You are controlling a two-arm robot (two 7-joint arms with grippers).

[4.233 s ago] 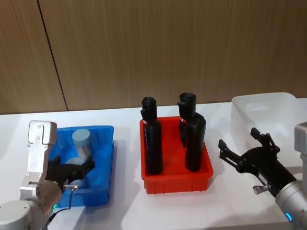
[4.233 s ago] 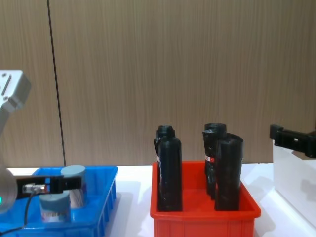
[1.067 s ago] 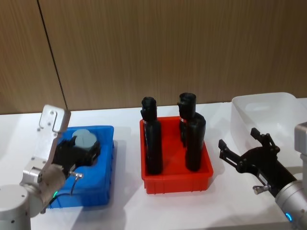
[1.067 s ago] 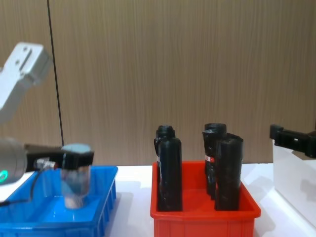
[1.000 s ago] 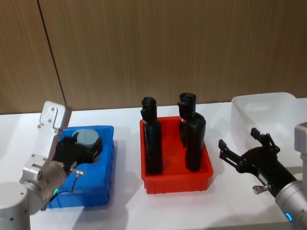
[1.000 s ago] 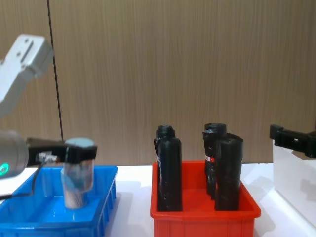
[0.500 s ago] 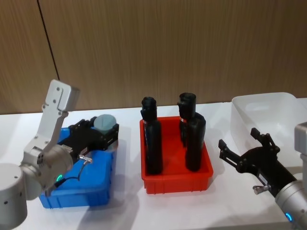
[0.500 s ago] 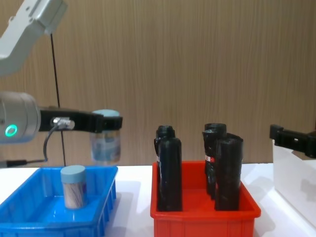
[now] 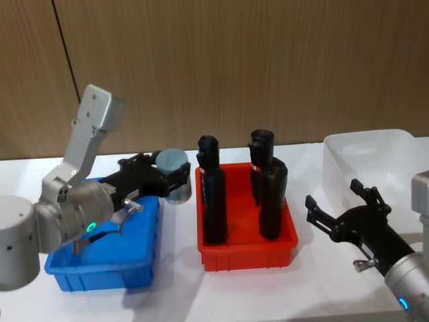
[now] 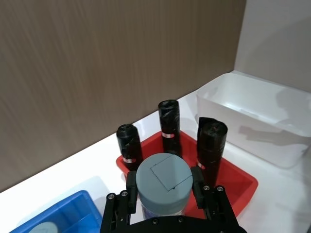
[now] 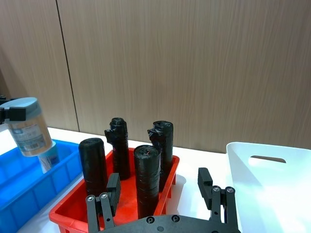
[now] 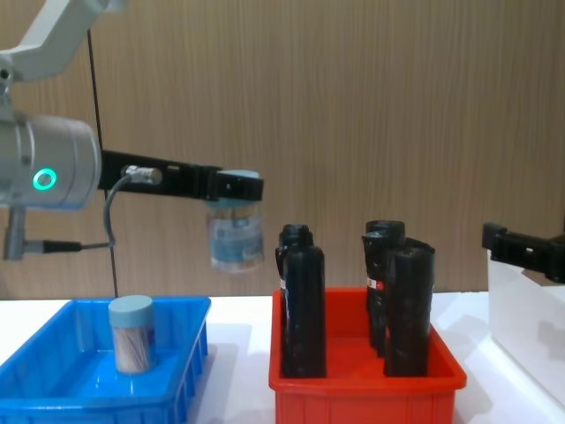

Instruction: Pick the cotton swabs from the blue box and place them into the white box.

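My left gripper point(image 9: 173, 176) is shut on a cotton swabs jar point(image 9: 174, 163) with a pale blue lid. It holds the jar in the air, between the blue box point(image 9: 100, 270) and the red bin. From the side, the jar point(image 12: 235, 235) hangs upright well above the table, level with the bottle tops. Another cotton swabs jar point(image 12: 131, 334) stands in the blue box point(image 12: 191, 306). The white box point(image 9: 375, 143) sits at the far right. My right gripper point(image 9: 333, 194) hovers open and holding nothing, in front of the white box.
A red bin point(image 9: 248, 259) with four tall black bottles point(image 9: 214, 194) stands in the middle, between the blue and white boxes. A wood-panel wall runs behind the white table.
My left gripper has lifted the jar out of the blue box and carried it up and to the right, toward the red bin. The right arm has not moved.
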